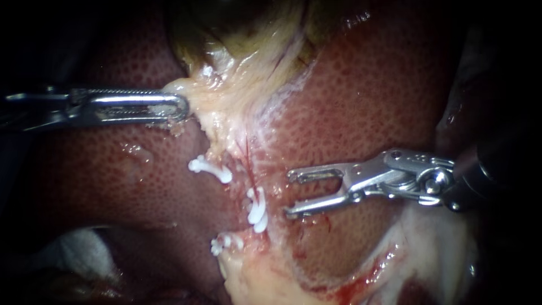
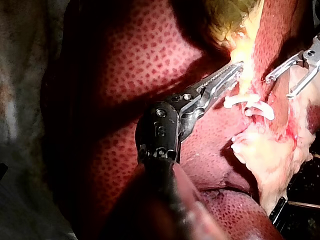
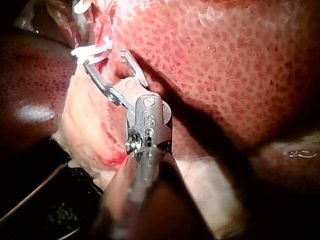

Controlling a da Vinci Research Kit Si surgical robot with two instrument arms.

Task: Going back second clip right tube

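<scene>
Your right instrument [image 1: 289, 195]: jaws wide apart, empty, white clips [image 1: 258, 210] just ahead; your left instrument [image 1: 169, 107] clamps pale tissue [image 1: 234, 99].

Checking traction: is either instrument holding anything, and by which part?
The left instrument grips the pale tissue at its edge; the right instrument, jaws open, holds nothing.

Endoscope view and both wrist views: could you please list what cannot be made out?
Tubes under the clips: endoscope view, buried in pale tissue.
Left instrument's jaw tips: left wrist view, lost in glare on that tissue.
Farthest clip: right wrist view, cut off by the picture's edge.
</scene>
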